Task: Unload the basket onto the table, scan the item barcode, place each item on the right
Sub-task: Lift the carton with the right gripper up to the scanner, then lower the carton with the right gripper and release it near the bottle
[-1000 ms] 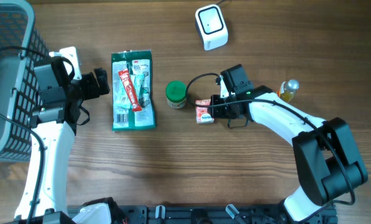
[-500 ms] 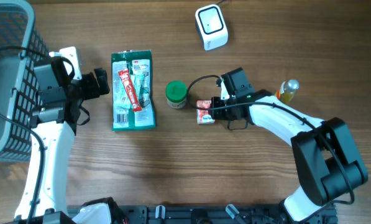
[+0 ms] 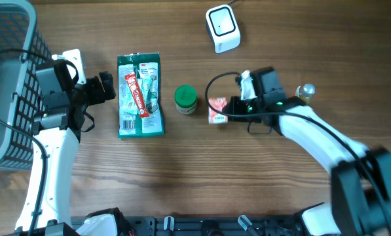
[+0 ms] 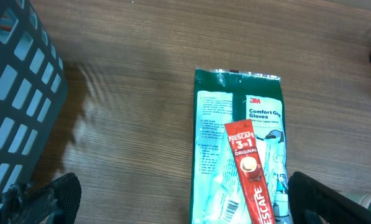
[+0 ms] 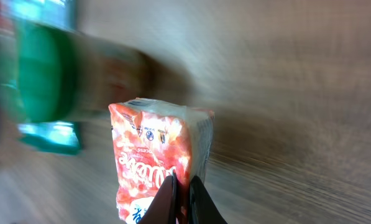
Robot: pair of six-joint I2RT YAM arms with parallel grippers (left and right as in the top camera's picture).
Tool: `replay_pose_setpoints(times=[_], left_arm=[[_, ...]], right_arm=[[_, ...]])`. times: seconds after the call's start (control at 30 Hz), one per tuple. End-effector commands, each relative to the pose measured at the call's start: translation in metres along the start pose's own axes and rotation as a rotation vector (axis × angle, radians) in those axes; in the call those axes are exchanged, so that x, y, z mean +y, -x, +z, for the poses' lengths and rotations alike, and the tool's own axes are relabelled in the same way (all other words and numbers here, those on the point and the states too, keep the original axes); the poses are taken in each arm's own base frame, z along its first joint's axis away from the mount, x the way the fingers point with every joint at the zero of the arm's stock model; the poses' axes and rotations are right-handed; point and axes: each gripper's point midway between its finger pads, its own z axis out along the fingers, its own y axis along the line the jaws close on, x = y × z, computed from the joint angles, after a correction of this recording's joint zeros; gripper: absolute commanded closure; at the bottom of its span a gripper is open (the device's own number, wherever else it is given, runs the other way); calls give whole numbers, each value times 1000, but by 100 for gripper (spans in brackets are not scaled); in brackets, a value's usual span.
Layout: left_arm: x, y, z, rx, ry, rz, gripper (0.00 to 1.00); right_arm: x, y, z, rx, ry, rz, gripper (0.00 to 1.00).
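Note:
A small red-and-white snack packet hangs just right of the table's middle, pinched at its edge by my right gripper, which is shut on it. In the right wrist view the two dark fingers squeeze the packet near its lower edge, and the background is blurred. No barcode shows on the packet. The white scanner stands at the back centre. My left gripper is open beside a green glove pack; its gripper holds nothing.
A red Nescafe stick lies on the glove pack. A green-lidded jar stands left of the packet. A small amber bottle is at the right. A grey plastic basket fills the far left.
My right gripper has closed fully on the packet and risen a little with it. The left arm has not moved.

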Motion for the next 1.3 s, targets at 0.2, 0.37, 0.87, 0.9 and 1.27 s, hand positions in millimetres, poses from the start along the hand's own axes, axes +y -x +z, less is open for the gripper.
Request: replay_pose_setpoints(times=[0.2, 0.37, 0.87, 0.9, 1.27], left_arm=[[1, 3, 0, -7, -1, 5, 0], [1, 3, 0, -7, -1, 5, 0], [1, 3, 0, -7, -1, 5, 0], [1, 3, 0, -7, -1, 5, 0], [1, 3, 0, -7, -1, 5, 0]], right_arm=[[62, 68, -165, -254, -200, -278, 96], [83, 129, -220, -256, -386, -407, 96], [3, 275, -34, -366, -870, -852, 96], [1, 278, -27, -359, -903, -905, 96], [-17, 282, 18, -249, -1099, -1159, 96]])
